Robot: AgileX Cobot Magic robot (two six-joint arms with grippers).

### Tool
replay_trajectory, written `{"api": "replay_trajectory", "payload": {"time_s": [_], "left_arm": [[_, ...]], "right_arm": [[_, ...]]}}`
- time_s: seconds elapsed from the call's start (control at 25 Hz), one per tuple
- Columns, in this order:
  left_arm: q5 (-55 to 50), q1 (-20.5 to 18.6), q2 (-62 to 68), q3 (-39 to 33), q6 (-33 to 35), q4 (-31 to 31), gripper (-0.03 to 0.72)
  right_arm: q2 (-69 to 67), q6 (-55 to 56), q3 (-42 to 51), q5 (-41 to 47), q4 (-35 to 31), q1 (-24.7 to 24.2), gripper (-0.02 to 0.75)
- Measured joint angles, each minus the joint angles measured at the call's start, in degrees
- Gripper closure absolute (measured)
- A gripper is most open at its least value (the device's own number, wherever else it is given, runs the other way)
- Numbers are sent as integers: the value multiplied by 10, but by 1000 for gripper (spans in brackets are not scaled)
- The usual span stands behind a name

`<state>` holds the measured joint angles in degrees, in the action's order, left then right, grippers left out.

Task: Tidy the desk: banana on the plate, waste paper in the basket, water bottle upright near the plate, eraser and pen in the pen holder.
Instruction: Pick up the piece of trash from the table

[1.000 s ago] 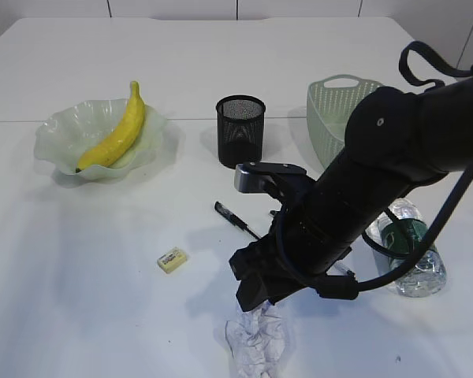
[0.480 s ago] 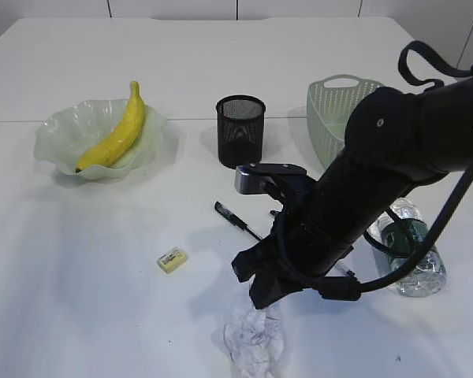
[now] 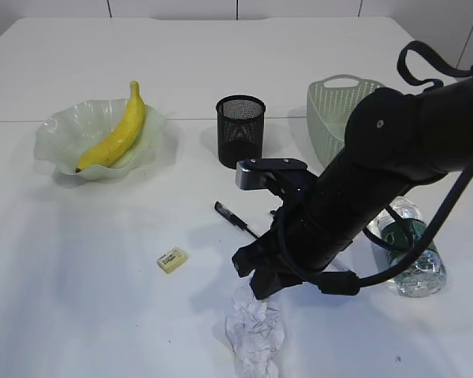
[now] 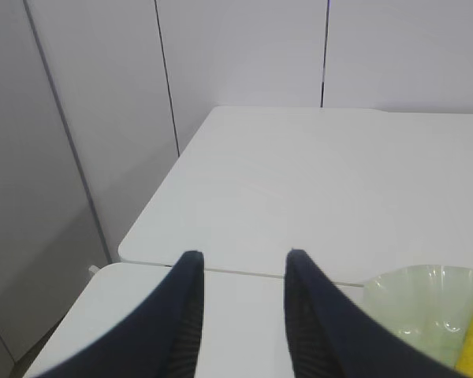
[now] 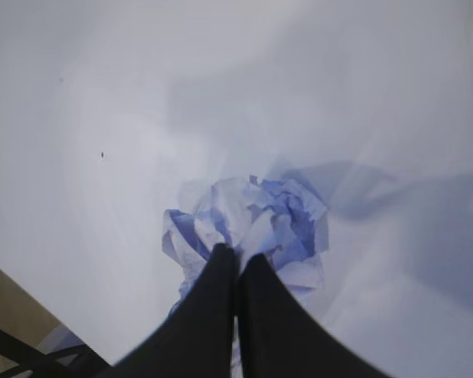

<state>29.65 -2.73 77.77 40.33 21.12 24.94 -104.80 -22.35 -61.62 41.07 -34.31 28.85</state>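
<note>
Clearly only one job looks finished: the yellow banana (image 3: 114, 134) is lying in the pale green, wavy-edged glass plate (image 3: 59, 134) at the far left of the white table (image 3: 79, 299). Everything else is waiting. The crumpled ball of white waste paper (image 3: 254, 335) is sitting at the near edge of the table, right of centre, well apart from the light green plastic basket (image 3: 331, 110) at the far right. The clear plastic water bottle (image 3: 414, 252) is lying on its side at the right, far from the plate. The small yellow eraser (image 3: 172, 259) is resting left of the paper, and the black pen (image 3: 235, 219), partly hidden by the arm, is lying near the black mesh pen holder (image 3: 240, 130), which is standing at the far centre.

The right gripper (image 5: 236, 268) is pressing down on the top of the paper ball; its dark fingers (image 5: 213, 315) are drawn fully together, tips touching, with the paper bulging just beyond them. Whether a fold is actually being pinched between the tips, I cannot tell; the ball is seemingly resting on the table. The left gripper (image 4: 240, 264) is hovering high over the near left of the table, well short of the plate, its two fingers standing moderately apart and holding nothing.
</note>
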Motion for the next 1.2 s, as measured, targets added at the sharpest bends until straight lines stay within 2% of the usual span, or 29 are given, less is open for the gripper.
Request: {"api": "replay_trajectory", "payload": {"time_s": [0.4,0.8,1.2], "left_arm": [[-5,0,0,0,0,0,452],[-7,0,0,0,0,0,452],[-8,0,0,0,0,0,452]], "right_arm": [[-2,0,-27,-29,34,-4,745],[-2,0,-52,-49,36,-43,745],[-4,0,-77,-63,36,-45,745]]}}
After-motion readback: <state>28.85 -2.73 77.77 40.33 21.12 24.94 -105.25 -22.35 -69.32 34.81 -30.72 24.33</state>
